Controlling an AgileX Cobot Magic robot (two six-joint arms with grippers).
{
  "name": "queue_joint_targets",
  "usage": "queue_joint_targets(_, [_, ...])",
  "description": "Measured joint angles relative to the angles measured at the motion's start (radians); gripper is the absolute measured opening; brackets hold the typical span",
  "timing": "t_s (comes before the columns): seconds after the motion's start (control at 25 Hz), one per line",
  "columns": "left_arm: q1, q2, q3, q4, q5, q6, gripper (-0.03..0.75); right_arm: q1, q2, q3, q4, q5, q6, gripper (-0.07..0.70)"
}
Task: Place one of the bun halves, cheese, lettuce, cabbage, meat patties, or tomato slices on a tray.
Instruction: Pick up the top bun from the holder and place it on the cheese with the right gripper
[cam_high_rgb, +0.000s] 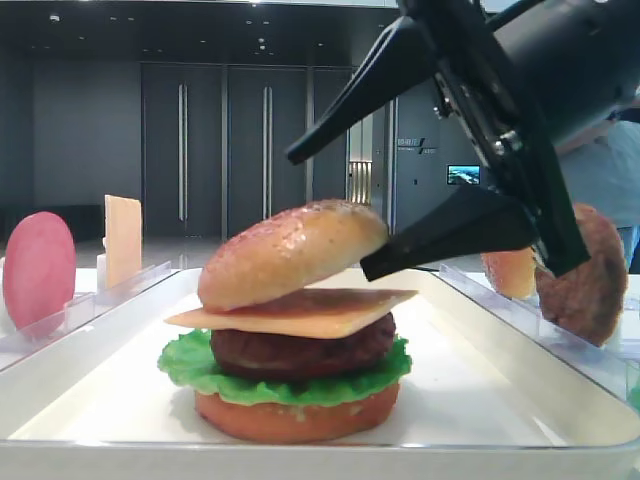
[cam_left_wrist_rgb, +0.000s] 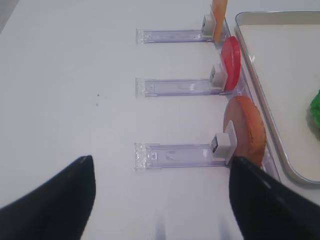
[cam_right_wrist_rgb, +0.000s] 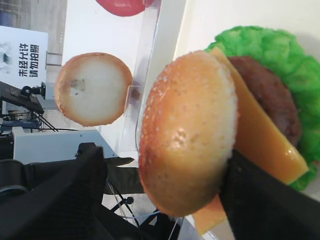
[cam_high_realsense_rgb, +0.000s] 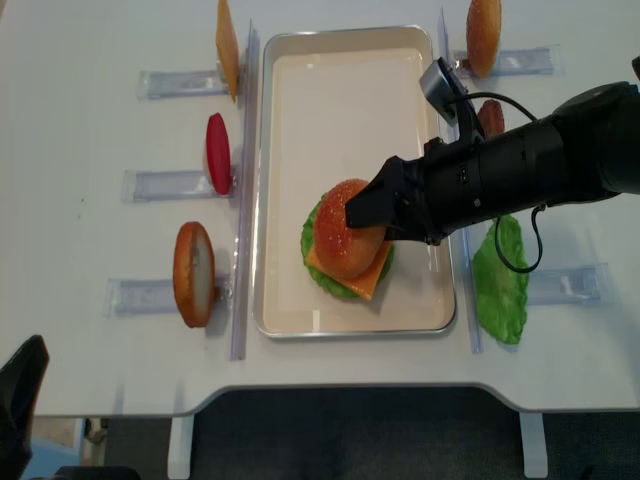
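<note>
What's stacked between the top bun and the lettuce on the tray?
In the low front view, a cheese slice lies under the bun, then a meat patty, then the lettuce.

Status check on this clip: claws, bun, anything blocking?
Right claw open, straddling top bun half. Bun sits tilted on cheese, stack on tray. Left claw open over bare table, holding nothing. No obstruction seen.

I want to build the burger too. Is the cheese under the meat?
No, the orange cheese lies on top of the dark meat patty, just under the top bun.
</note>
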Motion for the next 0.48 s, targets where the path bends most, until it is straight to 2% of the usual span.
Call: queue_joint_targets(0.48, [0.0, 0.0, 0.0, 0.0, 0.0, 0.0, 0.641, 0.0, -0.048, 0.0, -0.086, -0.082, 0.08, 0.473])
